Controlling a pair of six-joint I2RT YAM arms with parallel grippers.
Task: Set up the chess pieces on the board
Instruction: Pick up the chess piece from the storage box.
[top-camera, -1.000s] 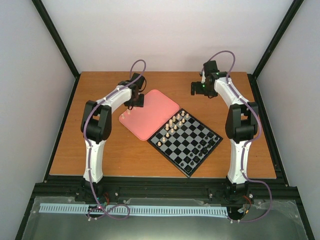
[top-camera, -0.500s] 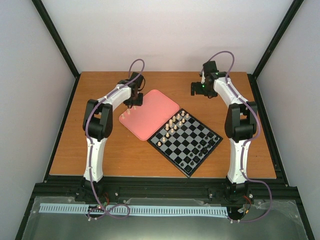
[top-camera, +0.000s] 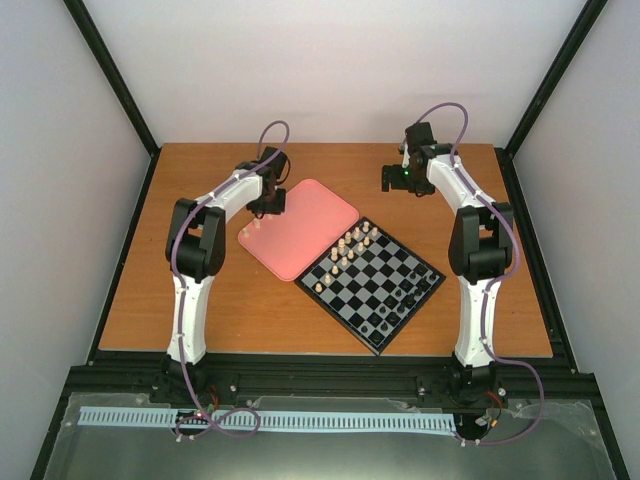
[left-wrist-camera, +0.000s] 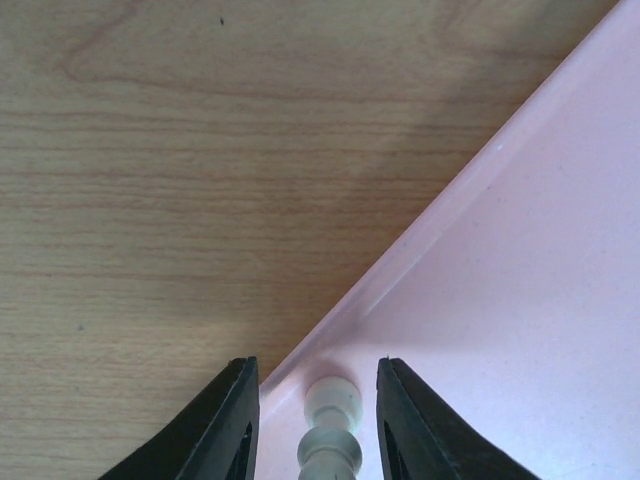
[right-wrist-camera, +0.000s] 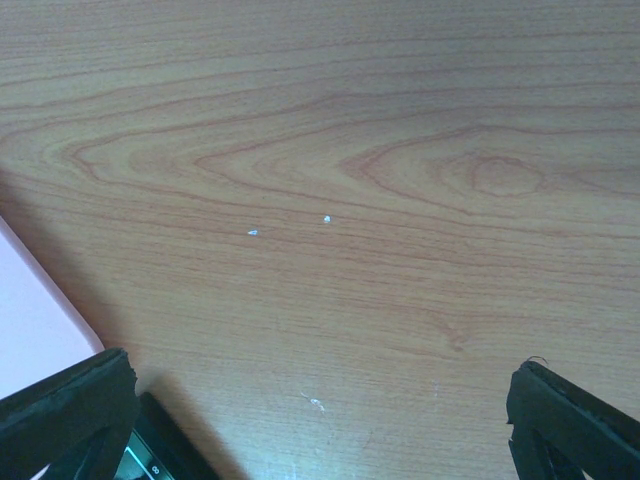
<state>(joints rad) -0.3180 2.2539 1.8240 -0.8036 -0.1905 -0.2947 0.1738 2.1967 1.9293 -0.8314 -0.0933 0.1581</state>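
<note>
The board (top-camera: 372, 287) lies at an angle in the middle of the table. Several cream chess pieces (top-camera: 347, 250) stand along its far-left edge and small black pieces (top-camera: 407, 293) along its near-right edge. My left gripper (top-camera: 266, 207) hangs over the back-left edge of the pink tray (top-camera: 305, 225). In the left wrist view it (left-wrist-camera: 318, 425) is open, with a cream piece (left-wrist-camera: 330, 432) standing between the jaws, a gap on each side. My right gripper (top-camera: 394, 180) is wide open and empty over bare wood at the back; it also shows in the right wrist view (right-wrist-camera: 318, 378).
The pink tray's rim (left-wrist-camera: 400, 265) runs diagonally past the left gripper. The right wrist view shows a tray corner (right-wrist-camera: 30, 300) and a corner of the board (right-wrist-camera: 170, 445) at its lower left. Black frame posts stand at the table's edges.
My left gripper has shifted a little to the left over the tray's edge, and its jaws are closing. The right arm has not moved.
</note>
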